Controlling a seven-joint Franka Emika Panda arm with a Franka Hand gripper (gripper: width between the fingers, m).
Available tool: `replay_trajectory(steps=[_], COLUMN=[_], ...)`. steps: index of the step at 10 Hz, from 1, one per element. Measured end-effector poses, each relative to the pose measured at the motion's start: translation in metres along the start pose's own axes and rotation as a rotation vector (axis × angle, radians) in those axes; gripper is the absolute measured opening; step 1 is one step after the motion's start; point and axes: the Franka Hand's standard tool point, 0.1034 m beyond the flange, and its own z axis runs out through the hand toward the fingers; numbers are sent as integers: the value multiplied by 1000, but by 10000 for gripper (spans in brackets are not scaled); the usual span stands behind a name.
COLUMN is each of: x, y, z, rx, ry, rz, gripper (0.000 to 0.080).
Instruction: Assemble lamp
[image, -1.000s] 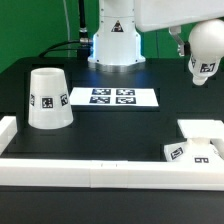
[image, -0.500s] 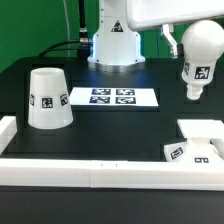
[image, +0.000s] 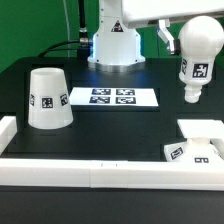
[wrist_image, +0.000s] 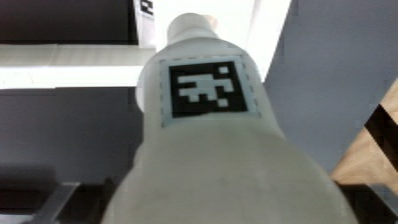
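Centrally, on the black table (image: 120, 130), the marker board (image: 112, 97) lies flat, with the arm's white pedestal (image: 117, 42) standing at twelve o'clock of it. The shade (image: 48, 98) stands at nine o'clock of the board, narrow end up, a tag on its side. The base (image: 205, 135) lies at four o'clock, near the table's corner. A white rail (image: 100, 172) runs along the table's six o'clock edge and turns up its nine o'clock side. The bulb (image: 195, 55) is white, rounded at its upper end and tapering to a stem that points down, with a square tag facing the exterior camera. It hangs in the air at two o'clock of the board, above the base and apart from it. In the wrist view the bulb (wrist_image: 205, 120) fills most of the frame, tag toward the camera. It runs out from between the dark fingers (wrist_image: 50, 202) of the gripper (wrist_image: 205, 205), whose jaws grip its broad end.
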Motion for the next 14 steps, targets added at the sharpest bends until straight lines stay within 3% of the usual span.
replay_trajectory(steps=[3, 6, 12, 14], x=[7, 5, -4, -13], y=[2, -9, -6, -4], z=[21, 39, 44, 48], rx=[4, 16, 10, 6], ry=[-6, -19, -20, -29], rz=[9, 6, 0, 1], gripper=[577, 577, 577, 577])
